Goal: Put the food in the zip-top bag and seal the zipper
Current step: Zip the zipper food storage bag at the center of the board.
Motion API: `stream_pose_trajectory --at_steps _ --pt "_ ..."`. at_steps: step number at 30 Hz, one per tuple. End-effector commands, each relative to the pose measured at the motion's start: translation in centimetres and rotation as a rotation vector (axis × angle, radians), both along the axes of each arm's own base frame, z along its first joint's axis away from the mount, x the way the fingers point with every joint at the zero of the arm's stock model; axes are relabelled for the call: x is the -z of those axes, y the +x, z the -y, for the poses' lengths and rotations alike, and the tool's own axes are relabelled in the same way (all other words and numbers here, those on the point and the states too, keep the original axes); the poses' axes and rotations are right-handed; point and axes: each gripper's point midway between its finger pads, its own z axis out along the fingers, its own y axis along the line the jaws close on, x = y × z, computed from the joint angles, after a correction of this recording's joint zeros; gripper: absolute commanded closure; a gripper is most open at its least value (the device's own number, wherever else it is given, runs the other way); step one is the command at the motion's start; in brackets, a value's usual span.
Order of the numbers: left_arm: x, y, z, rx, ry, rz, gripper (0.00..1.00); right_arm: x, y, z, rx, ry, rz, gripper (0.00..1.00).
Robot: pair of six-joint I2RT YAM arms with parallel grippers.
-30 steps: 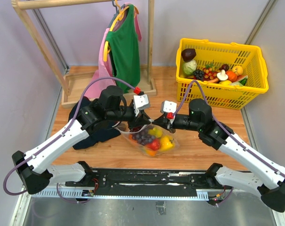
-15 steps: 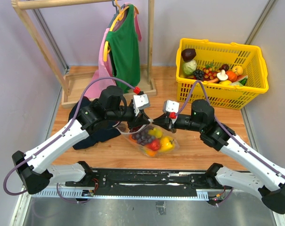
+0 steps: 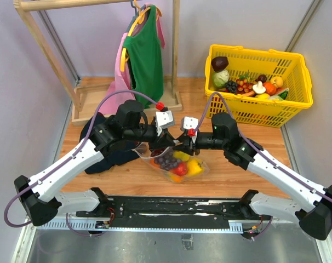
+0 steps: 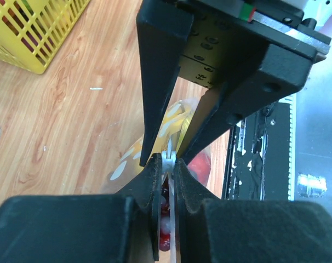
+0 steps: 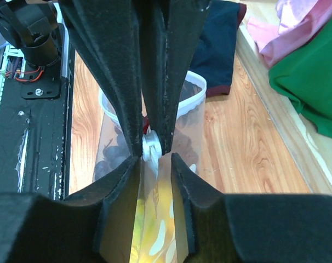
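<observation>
The zip-top bag [image 3: 194, 174] lies on the wooden table between my arms, its top edge lifted. Inside it is the food [image 3: 167, 160]: purple grapes, a red piece and yellow pieces. My left gripper [image 3: 171, 143] is shut on the white zipper [image 4: 169, 156] at the bag's top edge; the left wrist view shows my left gripper [image 4: 169, 163] pinching it. My right gripper [image 3: 181, 143] meets it tip to tip. In the right wrist view my right gripper [image 5: 155, 160] stands narrowly open astride the bag's edge, just below the pinched zipper [image 5: 151, 148].
A yellow basket [image 3: 253, 116] with more toy food stands at the back right. A wooden rack with a green shirt [image 3: 146, 57] and a pink garment stands at the back. A dark navy cloth [image 3: 115, 157] lies left of the bag. A black rail [image 3: 171, 208] runs along the near edge.
My right gripper has moved left along the bag's top edge until it meets the left gripper's tips. The left gripper has kept its hold and place.
</observation>
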Motion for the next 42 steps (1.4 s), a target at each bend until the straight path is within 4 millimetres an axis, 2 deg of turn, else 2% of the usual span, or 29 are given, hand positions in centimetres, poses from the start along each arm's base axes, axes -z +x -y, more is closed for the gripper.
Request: stream_pose_trajectory --at_steps 1,5,8,19,25,26,29,33,38,42 --pt "0.2 -0.4 0.4 0.031 -0.011 -0.002 1.0 -1.7 0.9 0.0 0.015 0.027 0.023 0.76" --pt "0.6 -0.3 0.2 0.016 0.0 -0.006 1.0 -1.4 1.1 0.2 0.027 0.015 0.023 0.99" --pt "0.9 -0.2 -0.1 0.001 0.011 -0.01 0.99 -1.7 1.1 0.4 0.037 0.018 0.035 0.99" --pt "2.6 0.6 -0.7 -0.075 0.064 -0.043 0.9 -3.4 1.2 1.4 0.084 0.096 0.082 0.99" --pt "3.2 0.9 -1.1 -0.109 0.084 -0.051 0.87 -3.5 1.3 1.6 0.094 0.109 0.081 0.99" --pt "3.1 1.0 -1.2 -0.117 0.083 -0.047 0.88 -3.6 1.3 1.7 0.096 0.111 0.083 0.99" --pt "3.0 1.1 -1.1 -0.118 0.078 -0.042 0.98 -3.7 1.2 1.7 0.092 0.121 0.086 0.99" --pt "2.6 0.9 -0.8 -0.088 0.061 -0.037 0.99 -4.2 0.9 1.6 0.073 0.144 0.077 0.99" --pt "2.4 0.7 -0.6 -0.073 0.049 -0.026 1.0 -4.9 0.5 1.5 0.048 0.162 0.081 0.81" --pt "2.5 0.6 -0.6 -0.068 0.05 -0.029 1.0 -5.2 0.6 1.3 0.04 0.173 0.076 0.78"
